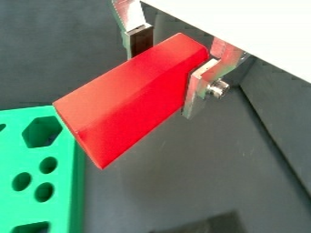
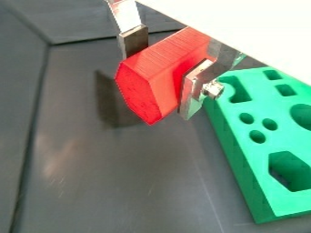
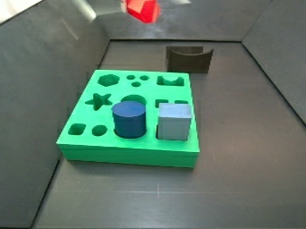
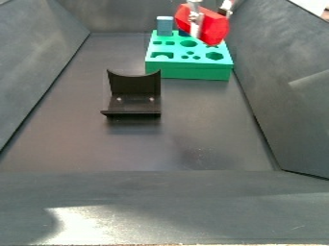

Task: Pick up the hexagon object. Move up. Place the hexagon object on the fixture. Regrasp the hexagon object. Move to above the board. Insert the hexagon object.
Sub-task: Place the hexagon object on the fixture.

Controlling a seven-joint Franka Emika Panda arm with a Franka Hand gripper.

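I see a dark grey floor (image 4: 167,144) with sloping dark walls all around it, like a big tray.

My gripper (image 1: 170,56) is up in the air, well above the floor. In both wrist views its two flat silver fingers (image 2: 195,84) are closed on the hexagon object (image 1: 127,98), one finger on each side. The red piece sticks out long past the fingers, and I can see its six-sided end in a wrist view (image 2: 144,91). In a side view the hexagon object (image 3: 142,9) shows only as a bit of red at the very top of the picture, high above the far edge of the board (image 3: 84,134). In a side view (image 4: 203,21) the red piece and the gripper (image 4: 195,13) hang over the board (image 4: 193,69).

The board is big, flat and green, with holes cut in its top. I can see a star hole (image 3: 102,100), some round holes and a six-sided hole (image 1: 39,133). A blue cylinder (image 3: 128,119) stands in one hole. A grey-blue cube (image 3: 174,121) stands just beside it in another hole.

The fixture (image 3: 189,56) sits on the floor past the far edge of the board, apart from it. It is small and dark, with a curved dip in its top (image 4: 131,92). Nothing rests on it.
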